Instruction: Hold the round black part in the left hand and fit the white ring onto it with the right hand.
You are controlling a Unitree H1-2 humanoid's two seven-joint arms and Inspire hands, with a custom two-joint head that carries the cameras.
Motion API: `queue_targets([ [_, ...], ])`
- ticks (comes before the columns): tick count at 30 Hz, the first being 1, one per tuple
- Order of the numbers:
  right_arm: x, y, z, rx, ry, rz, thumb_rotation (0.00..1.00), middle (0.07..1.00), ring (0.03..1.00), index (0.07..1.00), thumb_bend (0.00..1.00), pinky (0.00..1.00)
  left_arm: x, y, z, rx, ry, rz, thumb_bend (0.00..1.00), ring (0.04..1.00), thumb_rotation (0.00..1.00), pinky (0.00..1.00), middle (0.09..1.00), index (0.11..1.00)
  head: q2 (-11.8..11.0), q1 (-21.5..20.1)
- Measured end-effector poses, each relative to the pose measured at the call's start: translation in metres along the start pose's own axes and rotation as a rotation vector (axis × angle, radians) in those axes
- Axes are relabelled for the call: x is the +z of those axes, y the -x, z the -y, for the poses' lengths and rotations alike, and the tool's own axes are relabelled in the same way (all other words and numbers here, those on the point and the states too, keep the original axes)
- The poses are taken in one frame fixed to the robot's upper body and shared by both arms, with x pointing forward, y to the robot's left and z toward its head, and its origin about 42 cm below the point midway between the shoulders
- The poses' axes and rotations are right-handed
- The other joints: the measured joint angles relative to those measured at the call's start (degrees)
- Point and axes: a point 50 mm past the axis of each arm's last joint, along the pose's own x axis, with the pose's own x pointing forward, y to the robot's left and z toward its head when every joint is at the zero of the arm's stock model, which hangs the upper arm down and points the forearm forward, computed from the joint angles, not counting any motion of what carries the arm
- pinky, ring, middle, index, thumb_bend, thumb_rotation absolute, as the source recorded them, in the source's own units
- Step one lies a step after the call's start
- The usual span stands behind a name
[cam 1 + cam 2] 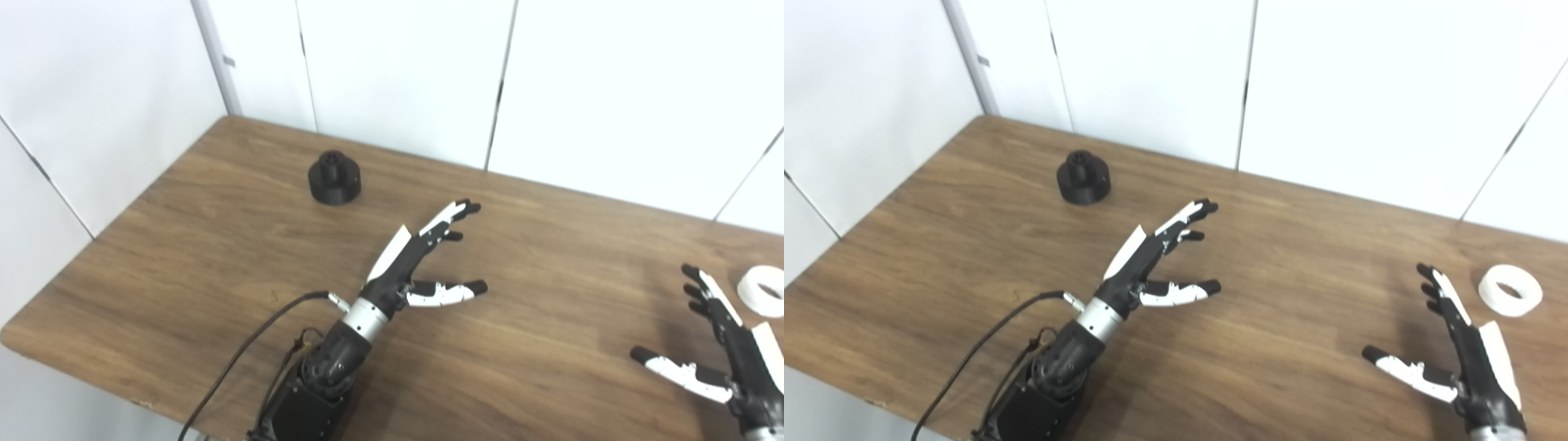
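The round black part (334,179) stands on the wooden table (245,257) at the back left; it also shows in the right eye view (1083,178). The white ring (1510,290) lies flat on the table at the far right, cut by the picture edge in the left eye view (764,290). My left hand (416,260) is open and empty over the middle of the table, to the right of and nearer than the black part. My right hand (1464,343) is open and empty, just left of and nearer than the ring, not touching it.
White wall panels (398,67) stand close behind the table's back edge and along its left side. A black cable (245,355) runs from my left wrist off the front edge.
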Motion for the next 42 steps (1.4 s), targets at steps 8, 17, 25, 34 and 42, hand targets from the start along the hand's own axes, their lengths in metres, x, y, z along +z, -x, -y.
queue_targets([
  [8,-0.002,0.001,0.000,0.007,-0.012,-0.001,0.35,0.968,0.910,0.941,0.72,0.85,0.000,0.000,0.000,0.000,0.003,0.000,0.69,0.962,0.14,0.86,0.957,0.884,-0.4,0.0],
  [17,-0.005,0.002,0.000,0.016,-0.017,-0.001,0.34,0.956,0.901,0.928,0.73,0.85,0.001,0.000,0.000,0.016,-0.023,-0.006,0.74,0.882,0.14,0.75,0.894,0.792,-0.4,-0.1],
  [25,-0.007,0.003,-0.001,0.025,-0.024,0.003,0.32,0.957,0.903,0.926,0.72,0.83,0.006,0.000,-0.024,0.047,-0.151,-0.032,0.82,0.855,0.27,0.77,0.849,0.794,-0.4,-0.1],
  [34,-0.008,0.003,0.001,0.025,-0.022,0.003,0.32,0.952,0.893,0.917,0.72,0.83,0.012,-0.010,-0.068,-0.010,-0.293,-0.083,0.83,0.854,0.29,0.76,0.861,0.800,-0.4,0.4],
  [42,-0.010,0.003,0.007,0.033,-0.015,0.000,0.33,0.959,0.907,0.919,0.72,0.84,0.021,-0.018,-0.086,0.006,-0.342,-0.125,0.82,0.855,0.26,0.75,0.866,0.799,0.0,0.9],
])
